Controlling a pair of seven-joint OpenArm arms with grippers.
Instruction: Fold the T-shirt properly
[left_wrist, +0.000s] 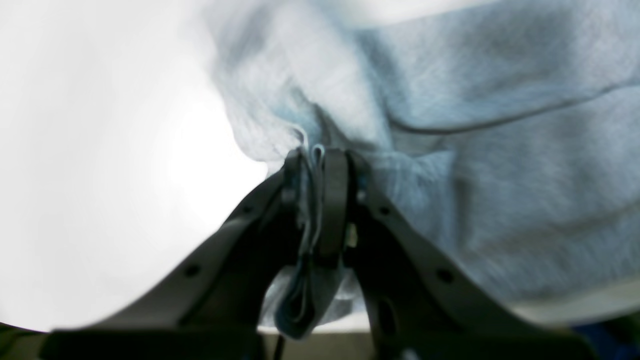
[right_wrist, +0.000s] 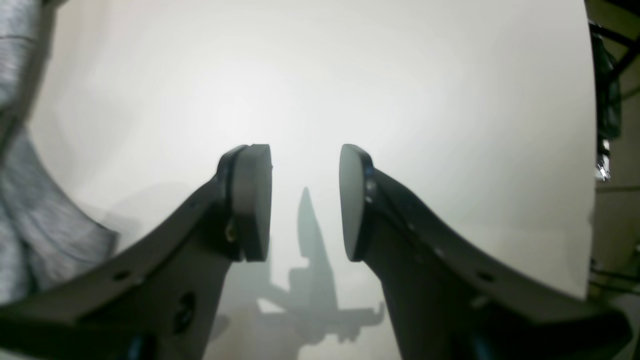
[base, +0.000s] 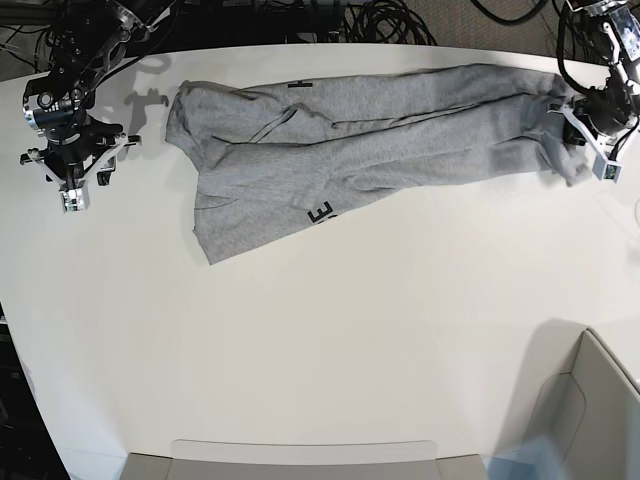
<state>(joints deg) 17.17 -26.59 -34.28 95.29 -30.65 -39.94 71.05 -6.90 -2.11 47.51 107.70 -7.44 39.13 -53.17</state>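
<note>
You have one white surface (base: 320, 340) filling nearly the whole base view, with a curved edge on its left side and a tangle of black cables (base: 390, 20) on the floor beyond its far edge. On it lies one T-shirt (base: 380, 135), heather grey and stretched into a long creased band along the far side of the surface, running from near your right arm's side across to the left arm. Black block lettering shows in two spots on it, one near the far edge and one at the near fold.

You have two claws. The left claw (left_wrist: 316, 162) is clamped on a bunched edge of the T-shirt, with layers of grey cloth squeezed between its pads in the left wrist view; in the base view it sits at the shirt's end, by the surface's far corner. The right claw (right_wrist: 305, 200) stands with its pads apart and bare surface between them, its shadow falling below. It sits well apart from the shirt's other end, holding no cloth.
</note>
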